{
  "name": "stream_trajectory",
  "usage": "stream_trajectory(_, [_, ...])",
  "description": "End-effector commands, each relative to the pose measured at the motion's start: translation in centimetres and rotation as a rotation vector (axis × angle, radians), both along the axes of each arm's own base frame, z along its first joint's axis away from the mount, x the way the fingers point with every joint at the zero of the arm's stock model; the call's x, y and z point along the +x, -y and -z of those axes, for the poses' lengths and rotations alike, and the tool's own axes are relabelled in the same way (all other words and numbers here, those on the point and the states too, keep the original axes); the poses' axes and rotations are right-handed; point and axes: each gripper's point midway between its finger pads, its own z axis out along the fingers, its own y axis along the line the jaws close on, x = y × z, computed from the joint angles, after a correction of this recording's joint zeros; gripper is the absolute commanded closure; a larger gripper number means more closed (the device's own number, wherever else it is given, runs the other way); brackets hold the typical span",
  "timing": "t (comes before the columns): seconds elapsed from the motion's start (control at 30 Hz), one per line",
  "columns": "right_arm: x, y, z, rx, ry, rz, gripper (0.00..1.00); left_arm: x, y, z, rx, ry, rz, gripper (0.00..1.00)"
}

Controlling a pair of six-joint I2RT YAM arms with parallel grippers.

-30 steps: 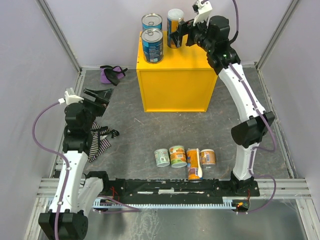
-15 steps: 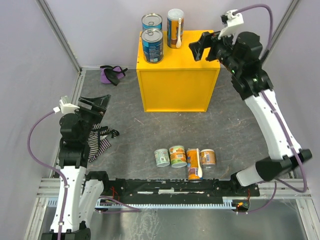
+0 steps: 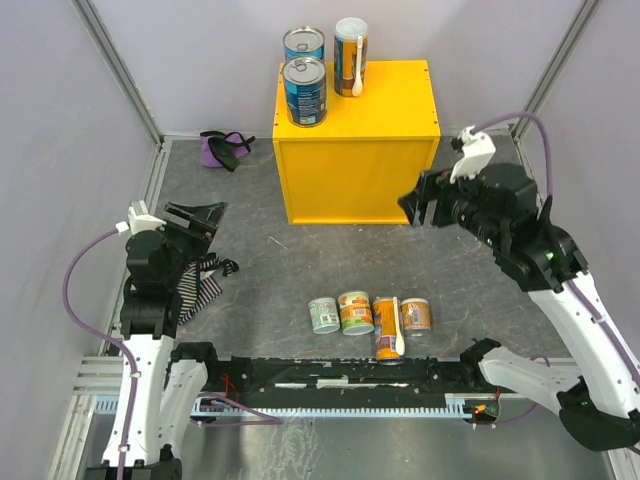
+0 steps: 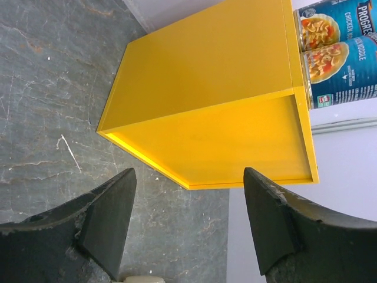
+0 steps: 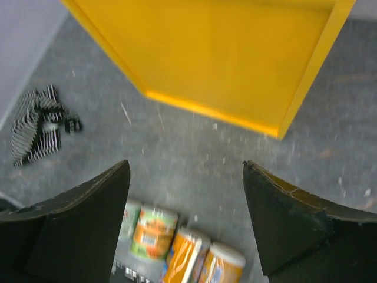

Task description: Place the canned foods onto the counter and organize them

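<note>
Three cans stand upright on the counter (image 3: pixel 390 110), bunched at its far left corner. Two are blue-labelled cans (image 3: pixel 305 90), one behind the other and touching or nearly so. The third is a tall orange can (image 3: pixel 351 50) with a white spoon on its side, just right of the rear blue one.

Four more cans form a tight row on the grey floor (image 3: pixel 260 260) near the arm bases. From the left: pale-green can (image 3: pixel 323 315), short orange can (image 3: pixel 355 312), second tall orange can (image 3: pixel 387 327) with a spoon, pale-topped orange can (image 3: pixel 416 315). Cannot tell whether these are upright or lying.

Left gripper (image 3: pixel 195 213): well above the floor on the left side, over the striped cloth (image 3: pixel 195 288), pointing toward the counter. Its wrist view shows the jaws apart with nothing between them, and the yellow box and both blue cans beyond.

Right gripper (image 3: pixel 422 200): just in front of the counter's near right corner. Jaws wide, nothing held. Its wrist view is blurred and looks down past the box edge to the floor row.

Purple cloth bundle (image 3: pixel 225 148): by the far left wall, well apart from the cans.
</note>
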Motion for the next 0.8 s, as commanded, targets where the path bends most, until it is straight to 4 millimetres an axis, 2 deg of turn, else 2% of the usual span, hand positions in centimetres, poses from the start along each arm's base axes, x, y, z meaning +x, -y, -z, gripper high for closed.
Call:
stream_trajectory(0.0, [-3.0,0.6,4.7,-0.001,-0.155,0.044,0.17,-0.5,0.5,-0.1,-0.033,0.012,0.024,0.21])
stream_trajectory(0.13, [-4.9,0.0,8.7,-0.006,-0.264,0.043,0.17,-0.9,0.7,0.5,-0.042,0.008,0.029,0.21])
stream_trajectory(0.27, [-6.3,-0.6,13.6,-0.007,-0.386,0.052,0.17,-1.0,0.7,1.2,-0.038,0.001,0.03,0.21])
stream_trajectory(0.47, [-8.5,-1.2,19.2,-0.044,-0.535,0.081,0.16,-1.1,0.8,1.0,-0.048,0.004,0.038,0.21])
stream_trajectory(0.77, [-10.1,-2.1,23.2,-0.11,-0.627,0.097,0.16,-0.9,1.0,1.1,-0.061,0.008,0.047,0.21])
